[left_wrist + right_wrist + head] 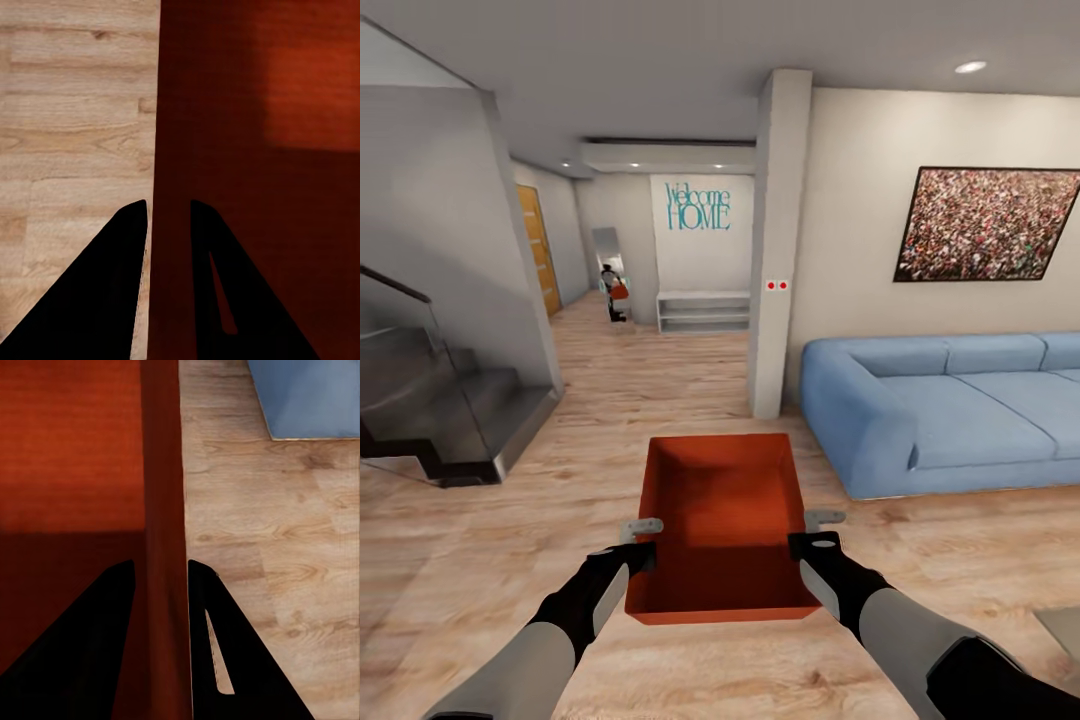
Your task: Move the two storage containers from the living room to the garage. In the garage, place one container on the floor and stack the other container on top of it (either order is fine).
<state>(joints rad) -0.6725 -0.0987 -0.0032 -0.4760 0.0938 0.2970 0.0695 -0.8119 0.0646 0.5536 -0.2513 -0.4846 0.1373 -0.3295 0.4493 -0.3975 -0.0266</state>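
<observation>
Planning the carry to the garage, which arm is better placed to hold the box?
Neither alone: both. The left gripper clamps the box's left wall and the right gripper its right wall, each with one finger inside and one outside, so it is held evenly above the wood floor.

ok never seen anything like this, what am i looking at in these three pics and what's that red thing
These are simulator pictures from a wheeled robot with two arms. The big picture comes from a camera on its head, looking down over both arms. The other two come from cameras near each gripper, looking along its two dark fingers. The red thing is a storage container, an open-topped orange-red box. The left gripper pinches its left wall and the right gripper its right wall; each wrist view shows the wall between the fingers. Around it are a light wood plank floor, a blue sofa and stairs.
</observation>
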